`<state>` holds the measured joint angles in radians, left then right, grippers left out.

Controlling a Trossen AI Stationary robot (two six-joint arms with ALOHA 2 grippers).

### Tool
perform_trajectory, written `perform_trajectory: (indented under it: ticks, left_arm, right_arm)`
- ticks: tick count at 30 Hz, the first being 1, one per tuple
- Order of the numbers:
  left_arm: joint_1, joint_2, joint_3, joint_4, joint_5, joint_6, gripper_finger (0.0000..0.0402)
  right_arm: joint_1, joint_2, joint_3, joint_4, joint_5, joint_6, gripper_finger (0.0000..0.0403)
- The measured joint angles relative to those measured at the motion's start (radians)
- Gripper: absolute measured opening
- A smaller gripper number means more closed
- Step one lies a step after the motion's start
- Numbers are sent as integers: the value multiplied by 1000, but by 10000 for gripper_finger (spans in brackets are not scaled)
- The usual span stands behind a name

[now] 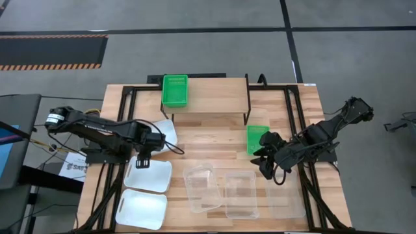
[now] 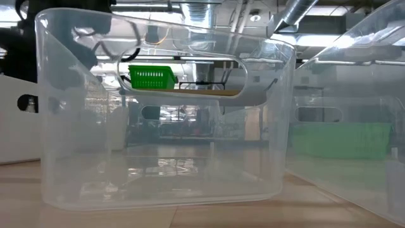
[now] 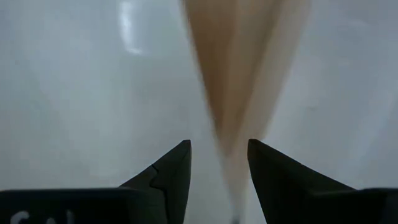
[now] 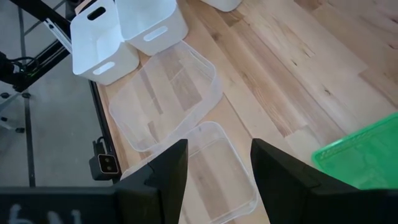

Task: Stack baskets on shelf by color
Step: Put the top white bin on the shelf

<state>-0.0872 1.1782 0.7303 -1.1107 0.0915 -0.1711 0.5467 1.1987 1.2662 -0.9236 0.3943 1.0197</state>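
The shelf (image 1: 214, 97) stands at the table's far middle, and one green basket (image 1: 175, 90) rests on its left end. A second green basket (image 1: 257, 138) sits on the table by the shelf's right leg. Three white baskets (image 1: 148, 174) lie at the near left and three clear baskets (image 1: 240, 193) at the near middle. My left gripper (image 1: 144, 159) is open and points down at the white baskets; its fingers (image 3: 177, 168) stand on either side of a white wall (image 3: 235, 186). My right gripper (image 1: 265, 166) is open and empty, just nearer than the second green basket (image 4: 360, 155). My left gripper comes from above, pointing down, with an open finger on each side of a white basket's wall (image 3: 235, 186). I cannot tell whether the fingers touch it.
The low view looks through a clear basket (image 2: 164, 126) right in front of the camera. Bare tabletop (image 1: 214, 143) lies between the shelf and the clear baskets. The shelf's black legs (image 1: 247, 110) stand close to the second green basket.
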Motion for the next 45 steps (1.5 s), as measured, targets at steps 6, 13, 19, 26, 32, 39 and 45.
perform_trajectory:
  ticks: [6,13,19,26,32,39,45]
  left_arm:
    - [1,-3,-53,6,-37,-40,139]
    - [0,0,-56,46,-19,-148,59]
    - [0,0,-56,98,0,-196,7]
    - [0,0,-42,267,-2,-282,2]
    - [0,1,39,307,-61,-296,1]
    - [-2,1,112,441,-41,-333,4]
    - [-1,1,115,480,-43,-357,8]
  right_arm:
    - [-11,0,0,0,2,-12,201]
    - [-25,0,0,0,2,-35,201]
    - [-35,0,0,0,1,-35,201]
    - [-33,0,0,0,0,-34,201]
    - [-33,0,0,1,0,-33,201]
    - [-33,0,0,4,0,-24,201]
    - [-33,0,0,5,0,-22,201]
